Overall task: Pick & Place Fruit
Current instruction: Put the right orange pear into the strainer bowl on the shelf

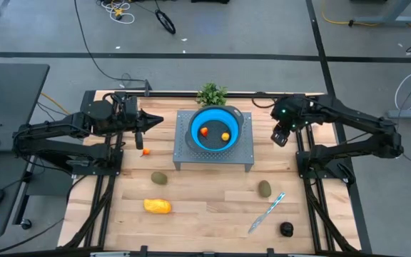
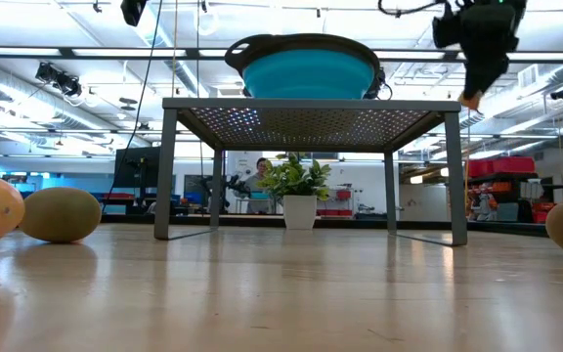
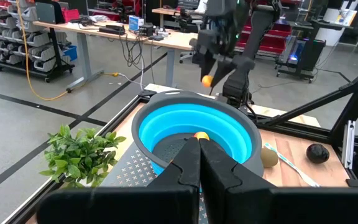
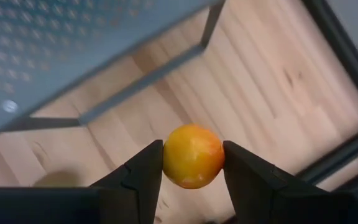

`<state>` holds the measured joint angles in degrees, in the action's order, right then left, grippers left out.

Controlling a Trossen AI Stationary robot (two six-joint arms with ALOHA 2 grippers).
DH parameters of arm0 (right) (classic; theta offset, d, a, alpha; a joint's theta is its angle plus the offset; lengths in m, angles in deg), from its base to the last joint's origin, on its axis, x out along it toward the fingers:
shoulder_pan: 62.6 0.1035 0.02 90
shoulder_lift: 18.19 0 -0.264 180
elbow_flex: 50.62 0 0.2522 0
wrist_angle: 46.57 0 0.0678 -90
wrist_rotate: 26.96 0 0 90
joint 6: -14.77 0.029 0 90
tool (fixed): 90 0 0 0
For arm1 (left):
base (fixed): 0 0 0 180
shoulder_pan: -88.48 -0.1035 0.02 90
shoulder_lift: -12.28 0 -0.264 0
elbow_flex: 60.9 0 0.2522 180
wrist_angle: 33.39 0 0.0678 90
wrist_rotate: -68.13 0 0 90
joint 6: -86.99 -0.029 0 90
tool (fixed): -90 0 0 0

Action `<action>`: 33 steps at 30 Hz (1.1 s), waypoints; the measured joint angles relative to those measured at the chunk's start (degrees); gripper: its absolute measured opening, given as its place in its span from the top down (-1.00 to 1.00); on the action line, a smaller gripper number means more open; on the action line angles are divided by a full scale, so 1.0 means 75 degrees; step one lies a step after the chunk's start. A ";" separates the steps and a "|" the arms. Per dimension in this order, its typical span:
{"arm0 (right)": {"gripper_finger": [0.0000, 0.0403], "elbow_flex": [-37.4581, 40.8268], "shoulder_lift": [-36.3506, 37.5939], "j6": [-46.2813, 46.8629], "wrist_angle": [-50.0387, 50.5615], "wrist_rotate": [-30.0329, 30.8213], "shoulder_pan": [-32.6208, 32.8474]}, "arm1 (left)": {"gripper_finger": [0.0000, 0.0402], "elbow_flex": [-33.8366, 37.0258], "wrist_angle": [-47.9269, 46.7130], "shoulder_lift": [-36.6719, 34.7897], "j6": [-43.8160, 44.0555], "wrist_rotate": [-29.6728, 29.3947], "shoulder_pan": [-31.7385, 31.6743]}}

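A collapsible blue bowl (image 1: 215, 128) with a dark rim sat on a perforated grey metal stand (image 1: 184, 155) at the far middle of the wooden table (image 1: 205, 210), and two small round orange fruits (image 1: 225, 136) lay inside it, apart from each other. The right gripper (image 1: 280, 138) hung in the air just right of the stand, its jaws partway closed around a smooth round yellow-orange fruit (image 4: 193, 155) with a reddish blush, pinched between both dark fingers (image 4: 143, 171). The left gripper (image 1: 155, 120) reached level toward the bowl from the left, its jaws pressed together on nothing. Another tiny orange fruit (image 1: 145, 151) lay on the table below that arm. Nearer lay an olive-brown oval (image 1: 160, 178), a yellow-orange oblong (image 1: 158, 206), a second olive oval (image 1: 264, 188) and a near-black round fruit (image 1: 286, 229). A knife (image 1: 266, 213) rested between the last two, and a green leafy sprig (image 1: 212, 93) stood just behind the bowl.
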<state>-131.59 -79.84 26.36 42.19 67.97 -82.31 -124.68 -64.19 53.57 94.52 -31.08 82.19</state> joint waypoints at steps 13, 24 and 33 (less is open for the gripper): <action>0.18 -0.0460 0.0003 -0.0297 -0.0508 -0.0099 0.0006 | 0.99 0.0000 -0.0003 -0.0001 0.0001 -0.0001 0.0001; 0.18 -0.0460 0.0000 -0.0410 -0.2414 -0.0552 0.0816 | 0.99 0.0000 -0.0003 0.0001 0.0000 -0.0031 0.0001; 0.18 -0.0460 0.0000 -0.0410 -0.3749 -0.0560 0.1556 | 0.99 0.0000 -0.0003 0.0000 0.0000 -0.0030 0.0001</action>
<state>-135.04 -79.84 23.29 14.07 63.77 -70.64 -124.68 -64.21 53.57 94.52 -31.31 82.20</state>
